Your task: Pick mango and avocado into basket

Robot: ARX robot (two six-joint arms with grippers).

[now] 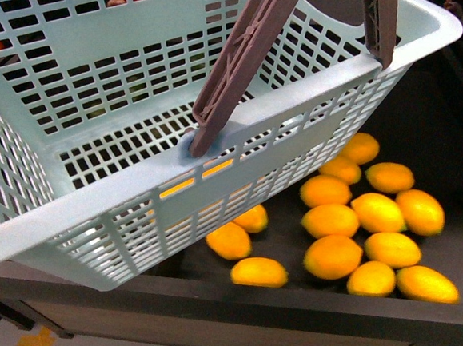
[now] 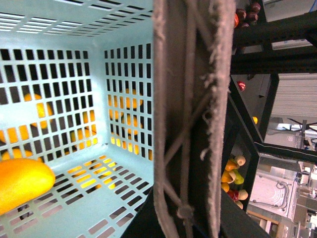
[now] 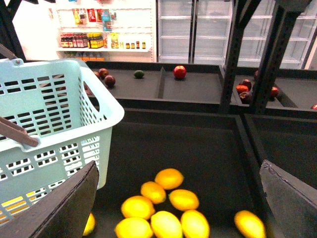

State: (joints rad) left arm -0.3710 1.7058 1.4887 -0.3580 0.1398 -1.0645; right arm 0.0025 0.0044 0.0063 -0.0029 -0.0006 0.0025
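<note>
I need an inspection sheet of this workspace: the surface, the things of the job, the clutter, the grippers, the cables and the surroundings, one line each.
Surface: dark bin floor, bare behind the fruit pile.
Job's things: basket tilted above the bin; one mango on its floor; a dark green fruit, probably the avocado, on the rear shelf.
Clutter: loose mangoes in the bin; red apple on the rear shelf.
Grippers: right gripper open, empty; left gripper closed on the basket handle, holding the basket.
Cables: nothing seen.
Surroundings: shelves with bottles; glass-door coolers.
</note>
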